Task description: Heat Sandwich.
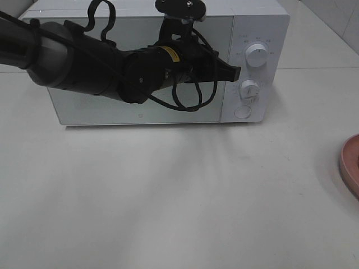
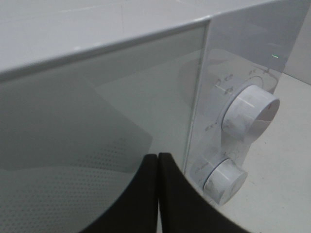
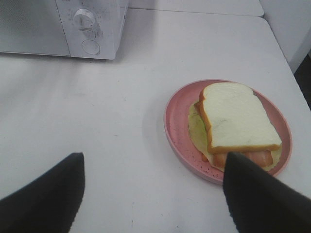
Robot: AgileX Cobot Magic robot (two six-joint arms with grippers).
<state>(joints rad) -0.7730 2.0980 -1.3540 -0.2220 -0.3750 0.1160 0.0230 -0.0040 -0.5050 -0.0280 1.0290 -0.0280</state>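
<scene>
The white microwave (image 1: 168,67) sits at the top of the high view on the white worktop (image 1: 168,196), with its door closed. The left tool (image 1: 235,72) is clenched with nothing in it, and its tip is near the 2 round knobs (image 1: 257,55) at the upper right. The sandwich (image 3: 238,124) lies on a pink plate (image 3: 176,121) at the right of the right wrist view. The right tool (image 3: 153,194) is released and hangs wide over the worktop, one finger (image 3: 257,199) in front of the plate's rim

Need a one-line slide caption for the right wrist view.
Open right gripper beside the sandwich on its pink plate, microwave closed.
</scene>
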